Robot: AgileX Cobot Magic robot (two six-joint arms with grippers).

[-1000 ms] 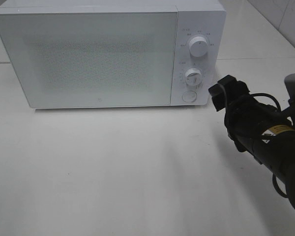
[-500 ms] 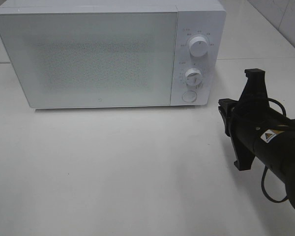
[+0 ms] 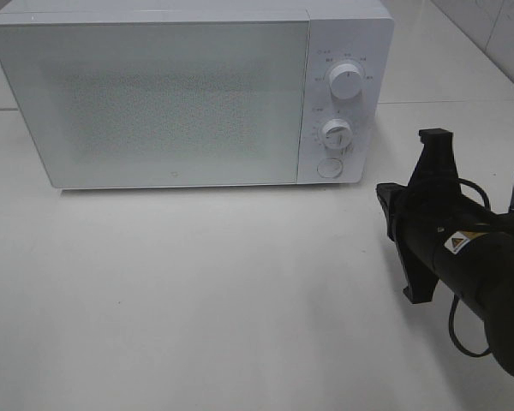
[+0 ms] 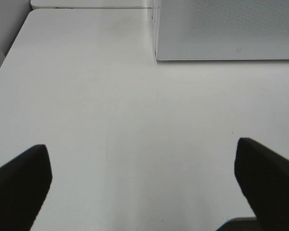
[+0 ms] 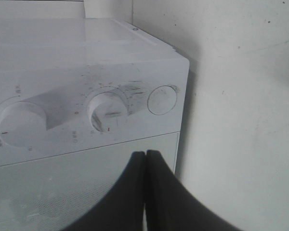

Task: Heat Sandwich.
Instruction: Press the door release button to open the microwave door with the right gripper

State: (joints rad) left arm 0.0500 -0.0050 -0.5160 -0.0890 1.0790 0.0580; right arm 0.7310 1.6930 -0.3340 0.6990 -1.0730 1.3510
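Note:
The sandwich is out of view. A white microwave (image 3: 171,103) stands at the back of the table with its door closed; it also shows in the left wrist view (image 4: 226,29) and the right wrist view (image 5: 86,67). My right gripper (image 3: 384,195) hovers just right of the microwave's control panel. Its fingertips (image 5: 145,159) are pressed together with nothing between them, pointing at the panel. My left gripper (image 4: 144,163) is open over bare table in front of the microwave's left corner. It holds nothing and lies outside the exterior high view.
The control panel carries an upper dial (image 3: 346,82), a lower dial (image 3: 335,133) and a round door button (image 3: 329,168). The white table (image 3: 197,291) stretches in front of the microwave. The right arm's black body (image 3: 480,265) fills the right edge.
The right gripper has closed, its wrist has rolled, and it has stayed in about the same spot beside the microwave's panel. Nothing else moved.

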